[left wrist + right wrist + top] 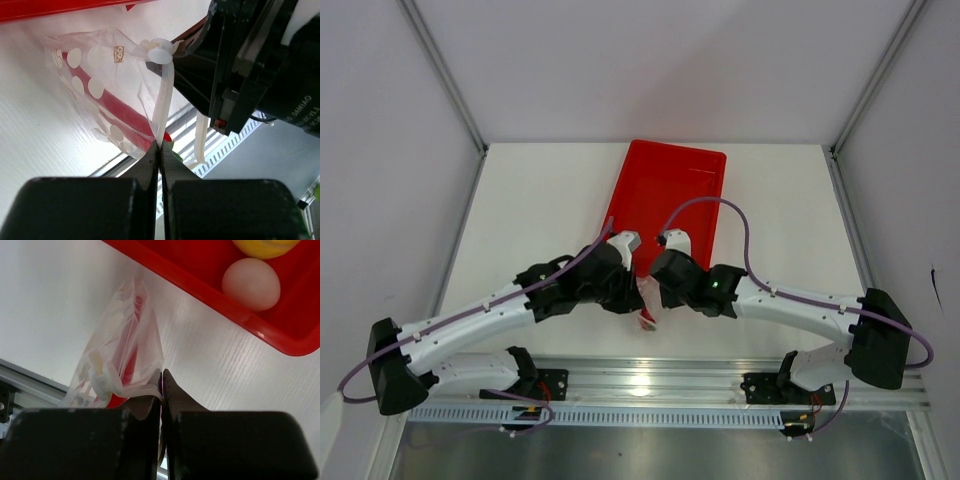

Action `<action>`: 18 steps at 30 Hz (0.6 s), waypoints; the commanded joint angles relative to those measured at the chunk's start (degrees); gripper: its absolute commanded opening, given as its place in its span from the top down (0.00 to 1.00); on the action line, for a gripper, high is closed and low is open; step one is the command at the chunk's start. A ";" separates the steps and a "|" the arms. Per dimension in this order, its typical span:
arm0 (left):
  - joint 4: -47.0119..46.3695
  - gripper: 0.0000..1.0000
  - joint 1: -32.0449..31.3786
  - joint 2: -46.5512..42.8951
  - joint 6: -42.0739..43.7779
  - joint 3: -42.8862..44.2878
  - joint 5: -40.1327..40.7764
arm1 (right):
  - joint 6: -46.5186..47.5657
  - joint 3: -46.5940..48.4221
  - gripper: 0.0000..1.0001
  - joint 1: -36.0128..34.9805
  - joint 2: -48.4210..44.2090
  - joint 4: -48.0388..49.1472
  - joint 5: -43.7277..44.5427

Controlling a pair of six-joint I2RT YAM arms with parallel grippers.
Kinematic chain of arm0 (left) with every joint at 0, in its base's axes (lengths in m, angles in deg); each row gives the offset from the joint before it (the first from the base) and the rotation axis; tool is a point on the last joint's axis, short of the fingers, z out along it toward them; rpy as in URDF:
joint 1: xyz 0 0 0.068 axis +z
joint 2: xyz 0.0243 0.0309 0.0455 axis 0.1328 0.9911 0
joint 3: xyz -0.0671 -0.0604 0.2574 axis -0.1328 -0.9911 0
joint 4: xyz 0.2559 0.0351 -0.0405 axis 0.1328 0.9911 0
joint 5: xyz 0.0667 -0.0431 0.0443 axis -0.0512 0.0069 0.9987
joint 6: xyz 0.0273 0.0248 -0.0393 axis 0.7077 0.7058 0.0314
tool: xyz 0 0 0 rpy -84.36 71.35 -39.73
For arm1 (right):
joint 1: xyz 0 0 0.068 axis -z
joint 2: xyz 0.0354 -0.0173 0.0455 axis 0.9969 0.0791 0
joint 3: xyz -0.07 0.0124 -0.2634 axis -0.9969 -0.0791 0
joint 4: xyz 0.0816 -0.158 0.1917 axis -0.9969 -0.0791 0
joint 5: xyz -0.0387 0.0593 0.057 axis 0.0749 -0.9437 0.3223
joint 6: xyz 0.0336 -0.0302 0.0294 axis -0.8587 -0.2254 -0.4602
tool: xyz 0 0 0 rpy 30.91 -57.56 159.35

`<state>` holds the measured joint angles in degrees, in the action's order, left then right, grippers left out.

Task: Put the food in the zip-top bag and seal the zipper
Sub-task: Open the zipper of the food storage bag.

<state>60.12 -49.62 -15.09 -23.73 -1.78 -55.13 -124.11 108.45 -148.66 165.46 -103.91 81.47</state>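
Note:
The zip-top bag [100,85], clear with white dots, hangs between both grippers near the table's front edge [647,308]. A red chili pepper [107,107] lies inside it. My left gripper [160,145] is shut on the lower end of the whitish zipper strip [165,100]. My right gripper [161,372] is shut on the bag [125,350] at its strip [137,389]. The chili [131,365] shows red through the plastic. The pale egg-sized ball [251,284] and the yellow fruit [265,246] lie in the red tray [200,287].
The red tray [665,195] lies just beyond the grippers, reaching to the table's back. An aluminium rail [650,380] runs along the near edge below the bag. White walls enclose the table on three sides.

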 commanded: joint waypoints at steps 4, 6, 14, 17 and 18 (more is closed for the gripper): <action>2.58 0.99 -0.49 -4.10 -0.39 -0.63 2.08 | 2.69 0.93 1.00 1.85 -1.04 0.22 2.13; 2.85 1.00 -0.49 -4.97 -0.75 -1.07 2.35 | 3.22 1.02 1.00 2.20 -0.69 1.09 1.24; 3.82 0.99 -0.49 -2.43 -1.89 -1.42 4.63 | 4.10 1.46 0.60 2.29 -0.68 5.05 -6.84; 3.21 0.99 -0.49 -1.38 -2.68 -1.60 5.33 | 4.10 1.72 0.55 2.29 -1.91 5.41 -7.98; 2.77 0.99 -0.49 -1.11 -2.94 -1.60 5.51 | 4.19 1.99 0.55 2.38 -2.09 5.15 -8.08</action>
<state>62.81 -49.64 -17.01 -24.95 -2.87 -51.28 -120.61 108.45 -146.56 165.37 -100.44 74.80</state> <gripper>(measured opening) 0.005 0.444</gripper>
